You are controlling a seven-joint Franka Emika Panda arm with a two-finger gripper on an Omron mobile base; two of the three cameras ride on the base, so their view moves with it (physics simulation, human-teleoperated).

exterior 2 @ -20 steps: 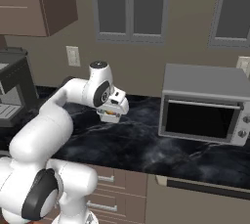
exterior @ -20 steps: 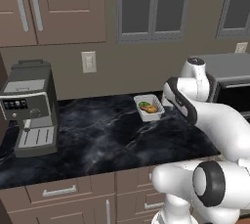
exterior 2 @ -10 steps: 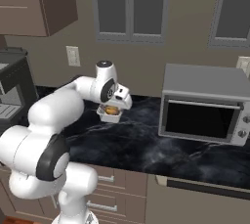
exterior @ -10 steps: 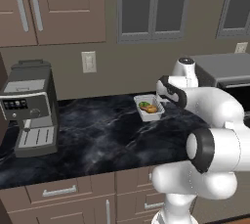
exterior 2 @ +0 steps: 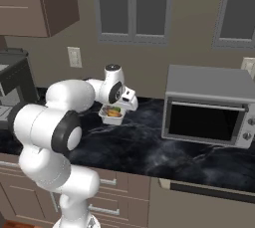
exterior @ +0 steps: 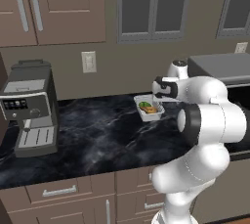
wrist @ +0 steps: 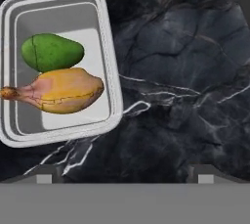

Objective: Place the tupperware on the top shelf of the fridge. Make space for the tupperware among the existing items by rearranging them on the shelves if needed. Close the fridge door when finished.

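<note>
The tupperware [exterior: 152, 116] is a shallow white tray lying flat on the black marble counter, with a green piece and an orange-yellow piece of food inside. In the hand view the tupperware [wrist: 111, 71] lies at the upper left, bare counter to its right. My gripper [wrist: 124, 176] hangs just above the tray's right edge, open, fingertips wide apart with nothing between them. From the right base view the tupperware [exterior 2: 110, 120] sits under the white hand. The fridge, its top shelf, its door and the existing items are out of view.
A coffee machine [exterior: 29, 105] stands at the counter's left. A grey microwave [exterior 2: 209, 105] stands to the right of the tray. Wall cabinets hang above; drawers [exterior: 58, 191] run under the counter's front edge. Dark counter [exterior: 97, 135] stretches between machine and tray.
The hand has shifted left, from beside the tupperware to over its right edge, and the arm has unfolded farther forward from the base. The tupperware has not moved; the gripper stayed open.
</note>
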